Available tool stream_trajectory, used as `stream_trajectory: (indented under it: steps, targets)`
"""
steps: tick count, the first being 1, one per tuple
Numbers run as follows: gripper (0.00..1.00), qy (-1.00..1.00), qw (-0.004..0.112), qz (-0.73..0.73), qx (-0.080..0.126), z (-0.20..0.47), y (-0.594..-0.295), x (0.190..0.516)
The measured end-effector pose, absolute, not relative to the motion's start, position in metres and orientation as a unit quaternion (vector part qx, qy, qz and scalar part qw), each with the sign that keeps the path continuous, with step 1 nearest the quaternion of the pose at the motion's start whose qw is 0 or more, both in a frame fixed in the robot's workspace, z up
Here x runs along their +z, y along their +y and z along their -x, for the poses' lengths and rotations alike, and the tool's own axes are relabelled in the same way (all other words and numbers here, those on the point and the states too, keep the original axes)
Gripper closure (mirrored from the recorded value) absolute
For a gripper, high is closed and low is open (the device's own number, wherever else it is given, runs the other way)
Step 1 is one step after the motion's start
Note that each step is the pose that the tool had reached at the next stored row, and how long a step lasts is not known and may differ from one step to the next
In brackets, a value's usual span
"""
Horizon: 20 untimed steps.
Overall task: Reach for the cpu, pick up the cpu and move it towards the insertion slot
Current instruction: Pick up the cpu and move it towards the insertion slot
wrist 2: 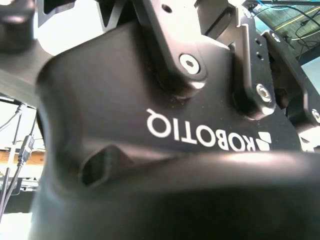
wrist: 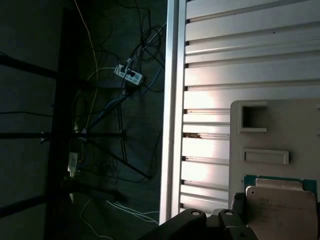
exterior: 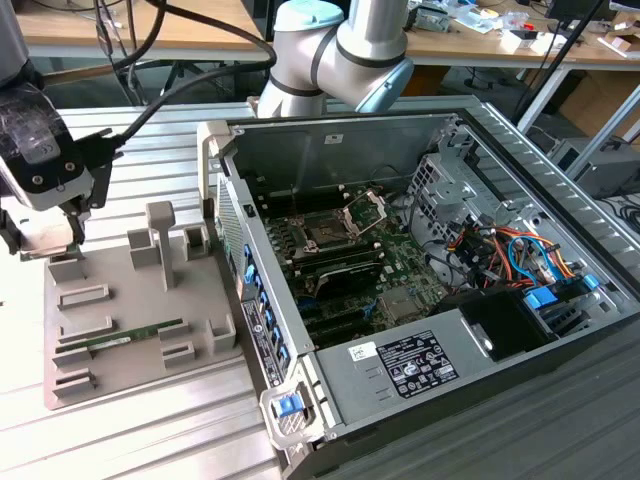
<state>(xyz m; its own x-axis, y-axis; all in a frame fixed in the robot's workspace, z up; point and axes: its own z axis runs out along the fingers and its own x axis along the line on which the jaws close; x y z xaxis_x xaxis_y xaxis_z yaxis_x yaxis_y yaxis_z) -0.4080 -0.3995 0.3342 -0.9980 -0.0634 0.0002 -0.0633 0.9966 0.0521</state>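
Exterior view's left: my pincer is held up well above the grey fixture tray, over the tray's far corner. It's clamped on the cpu. In the first wrist view the cpu is over the tray's edge zone, silvery top up with a green border showing along one side. A dark part of my pincer is right against the cpu's side. The cpu is lifted well off the tray. The tray rests on the slotted aluminium table.

On the tray's near part a green memory stick lies flat in its groove, well apart from my pincer. Just beside the tray, on the exterior view's right, stands the open computer case. The insertion slot is inside the case on the board, a dark square with its silver frame flipped up, well apart from the tray and the cpu. My arm arcs over behind the case.
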Motion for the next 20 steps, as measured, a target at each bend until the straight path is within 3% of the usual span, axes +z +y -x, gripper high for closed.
stream_trajectory:
  steps: [20]
  targets:
    - [0.45,-0.999,0.001,-0.032,-0.026,0.408,-0.399,0.377]
